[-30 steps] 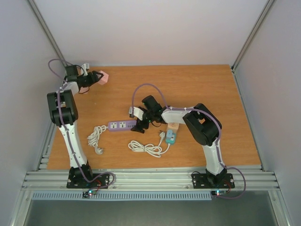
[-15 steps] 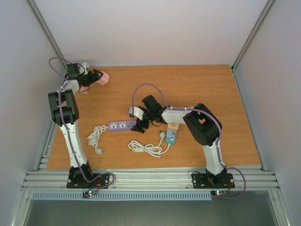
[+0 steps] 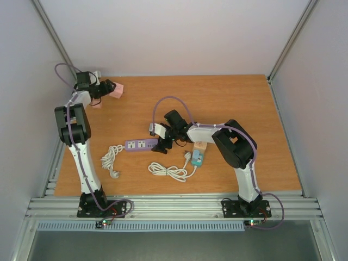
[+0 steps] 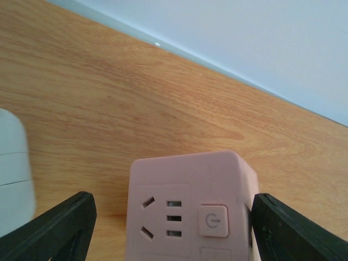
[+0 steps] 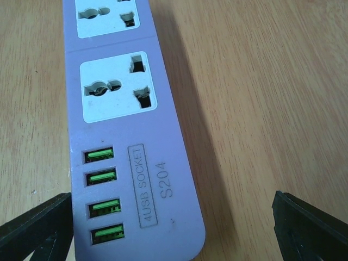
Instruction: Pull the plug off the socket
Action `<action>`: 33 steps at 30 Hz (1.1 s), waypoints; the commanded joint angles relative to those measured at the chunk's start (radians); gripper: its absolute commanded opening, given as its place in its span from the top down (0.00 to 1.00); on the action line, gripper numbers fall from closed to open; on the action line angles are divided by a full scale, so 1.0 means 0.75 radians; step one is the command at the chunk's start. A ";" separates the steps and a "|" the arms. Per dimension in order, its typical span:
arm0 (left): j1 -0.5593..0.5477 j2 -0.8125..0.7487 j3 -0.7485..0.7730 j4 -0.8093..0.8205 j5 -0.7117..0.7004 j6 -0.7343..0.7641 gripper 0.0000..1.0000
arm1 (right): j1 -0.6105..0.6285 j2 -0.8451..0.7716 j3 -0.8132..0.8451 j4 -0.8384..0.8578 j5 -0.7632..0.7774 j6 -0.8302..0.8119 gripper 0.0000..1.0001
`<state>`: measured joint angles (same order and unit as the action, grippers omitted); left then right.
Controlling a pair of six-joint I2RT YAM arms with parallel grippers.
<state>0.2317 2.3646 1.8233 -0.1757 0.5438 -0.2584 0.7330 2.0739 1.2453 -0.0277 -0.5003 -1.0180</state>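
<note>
A pink cube socket (image 4: 187, 209) with a power button lies between my left gripper's (image 4: 171, 228) fingers at the table's far left (image 3: 117, 89). The right finger touches it, the left finger stands apart, and the jaws are open. My right gripper (image 5: 174, 228) is open, straddling the USB end of a purple power strip (image 5: 125, 141), which lies mid-table (image 3: 140, 144); its sockets are empty. A white plug (image 3: 187, 157) on a coiled white cable (image 3: 169, 172) sits against a teal cube socket (image 3: 198, 159). I cannot tell if it is inserted.
A small wooden block (image 3: 201, 145) lies beside the teal cube. The strip's white cord (image 3: 111, 157) is bundled to its left. A white object (image 4: 12, 174) lies left of the pink cube. The back wall (image 4: 244, 38) is close behind the left gripper.
My left gripper and the pink cube have shifted slightly to the left. The right arm and the power strip have not moved.
</note>
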 commanded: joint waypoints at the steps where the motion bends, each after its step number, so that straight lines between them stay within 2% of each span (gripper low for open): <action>1: 0.014 -0.049 0.030 -0.083 -0.160 0.068 0.20 | -0.002 -0.052 0.023 -0.005 0.001 0.003 0.01; 9: 0.021 -0.110 0.024 -0.116 -0.097 0.105 0.16 | -0.003 -0.075 0.028 -0.013 -0.003 0.000 0.01; 12: 0.019 -0.204 -0.083 -0.095 -0.100 0.183 0.12 | -0.002 -0.077 0.035 -0.029 -0.003 -0.013 0.02; 16: 0.018 -0.375 -0.235 -0.078 -0.127 0.278 0.01 | 0.003 -0.078 0.053 -0.058 -0.003 -0.033 0.02; 27: 0.017 -0.919 -0.719 -0.139 -0.095 0.524 0.00 | 0.095 -0.016 0.189 -0.221 0.065 -0.167 0.02; 33: 0.018 -1.120 -0.830 -0.290 -0.096 0.657 0.00 | 0.149 0.084 0.358 -0.346 0.106 -0.194 0.04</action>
<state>0.2455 1.6173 1.2621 -0.3378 0.4706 0.1360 0.8204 2.0796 1.4361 -0.2096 -0.4484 -1.1286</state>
